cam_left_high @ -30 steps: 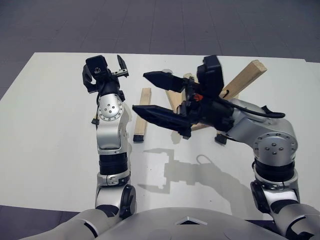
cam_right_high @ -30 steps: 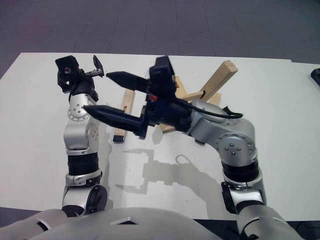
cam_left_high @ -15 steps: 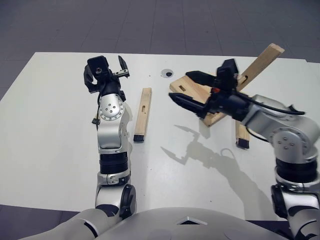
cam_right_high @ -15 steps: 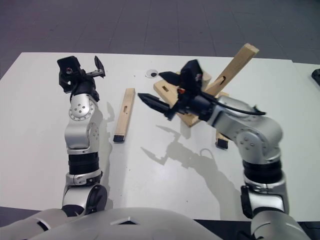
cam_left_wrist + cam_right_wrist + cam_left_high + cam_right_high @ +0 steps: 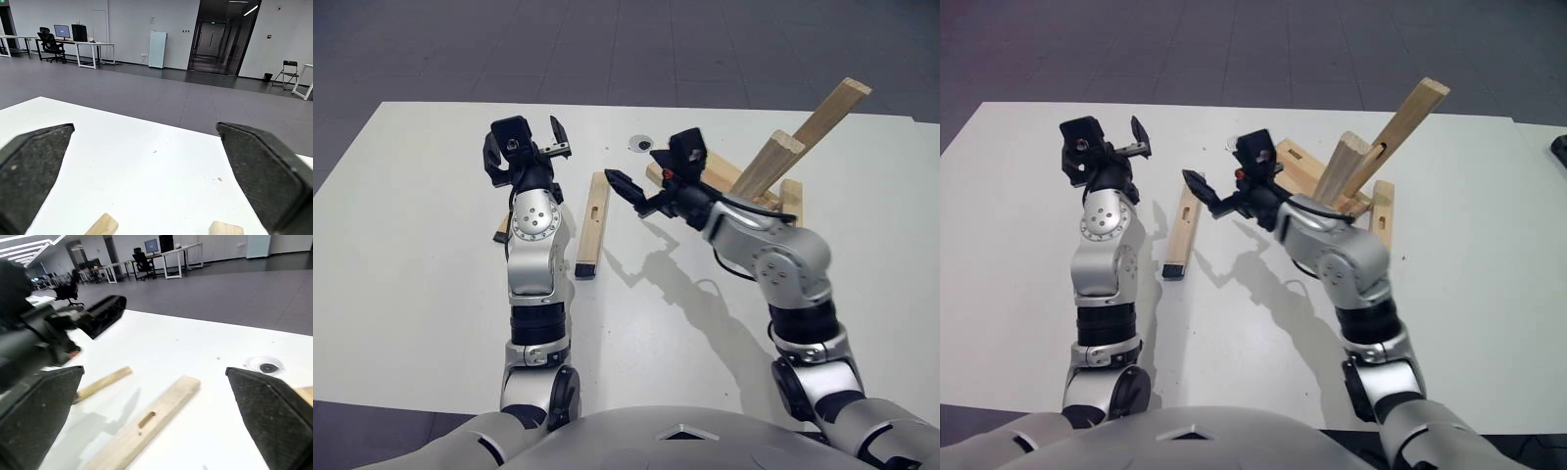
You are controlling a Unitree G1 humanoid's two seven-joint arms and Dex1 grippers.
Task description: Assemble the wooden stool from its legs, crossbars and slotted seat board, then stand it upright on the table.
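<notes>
A loose wooden leg with a slot lies on the white table between my arms. My right gripper hovers open just right of its far end, holding nothing; in the right wrist view its fingers spread wide over that leg. The seat board lies behind my right arm with a long leg and a shorter piece leaning up from it. Another leg lies flat beside it. My left gripper is raised at the far left, open and empty.
Another leg lies beside my left arm, its end visible at the forearm. Two wood ends sit below the left gripper. A round hole marks the table's far middle. The table's far edge is close behind.
My right gripper swung from above the table's middle out to the seat board, then back left and down beside the slotted leg. The left arm barely shifted.
</notes>
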